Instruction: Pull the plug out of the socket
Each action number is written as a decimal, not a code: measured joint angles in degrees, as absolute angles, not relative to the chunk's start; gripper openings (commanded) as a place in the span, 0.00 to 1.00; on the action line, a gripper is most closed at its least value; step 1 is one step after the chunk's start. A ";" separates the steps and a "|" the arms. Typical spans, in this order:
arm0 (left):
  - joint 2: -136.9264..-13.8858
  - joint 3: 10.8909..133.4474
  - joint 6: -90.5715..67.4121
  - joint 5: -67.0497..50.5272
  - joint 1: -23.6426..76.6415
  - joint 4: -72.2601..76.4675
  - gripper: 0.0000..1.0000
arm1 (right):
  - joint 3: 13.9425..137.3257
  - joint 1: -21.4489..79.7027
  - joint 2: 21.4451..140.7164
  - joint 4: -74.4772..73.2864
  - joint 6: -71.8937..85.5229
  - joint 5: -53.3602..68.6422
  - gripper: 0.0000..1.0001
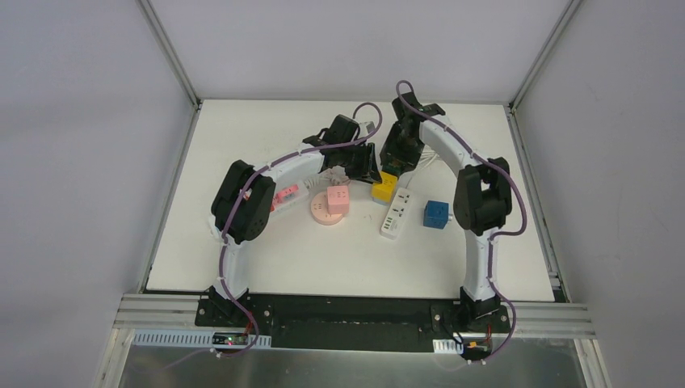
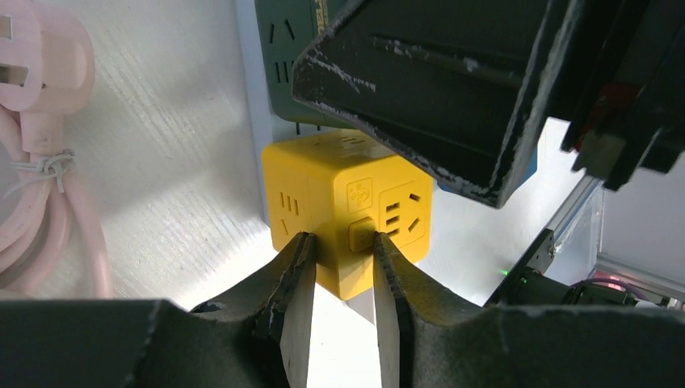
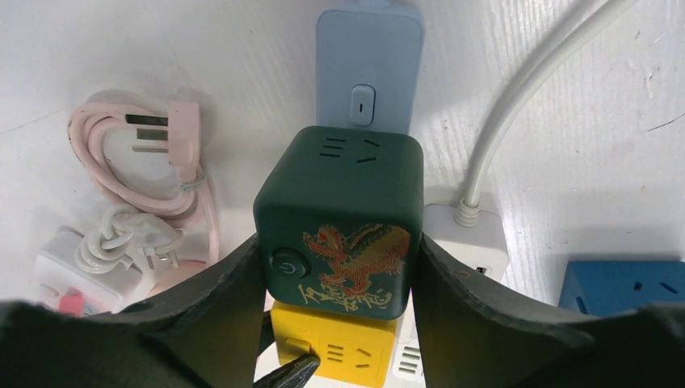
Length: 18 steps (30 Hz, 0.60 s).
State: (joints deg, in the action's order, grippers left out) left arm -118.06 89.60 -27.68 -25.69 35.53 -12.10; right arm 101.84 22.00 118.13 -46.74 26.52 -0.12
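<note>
A dark green cube plug (image 3: 339, 202) with a red-gold dragon print sits directly against a yellow cube socket (image 3: 343, 346). My right gripper (image 3: 338, 246) is shut on the green cube, one finger on each side. In the left wrist view my left gripper (image 2: 339, 242) is shut on a lower corner of the yellow cube (image 2: 323, 186), with the green cube (image 2: 287, 48) behind it. In the top view both grippers meet over the yellow cube (image 1: 383, 191): the left gripper (image 1: 363, 166) from the left, the right gripper (image 1: 396, 162) from above. The green cube is hidden there.
A white power strip (image 1: 397, 213) and a blue cube (image 1: 435, 214) lie right of the yellow cube. A pink cube (image 1: 338, 200) and a pink coiled cable (image 3: 153, 153) lie to the left. A light blue strip (image 3: 369, 65) and a white cable (image 3: 517, 105) lie behind.
</note>
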 measured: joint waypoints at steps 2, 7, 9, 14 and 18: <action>-118.08 89.71 -27.77 -25.30 35.55 -12.19 0.30 | 108.81 22.06 121.78 -52.45 26.30 -0.64 0.00; -118.32 90.13 -27.88 -25.23 35.55 -12.56 0.29 | 117.56 21.63 125.54 -59.55 25.91 -0.91 0.00; -118.45 90.39 -27.88 -25.23 35.55 -12.84 0.29 | 117.80 21.61 125.54 -59.61 25.96 -1.02 0.00; -118.52 90.63 -27.86 -25.21 35.55 -13.19 0.30 | 116.90 21.45 125.21 -58.11 26.17 -0.69 0.00; -118.74 91.22 -27.75 -25.26 35.55 -13.93 0.38 | 112.42 20.53 122.56 -54.35 26.79 1.06 0.00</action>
State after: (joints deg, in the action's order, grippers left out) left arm -118.74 91.22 -27.75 -25.26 35.55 -13.93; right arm 112.42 20.53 122.56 -54.35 26.79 1.06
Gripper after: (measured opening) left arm 0.327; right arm 0.605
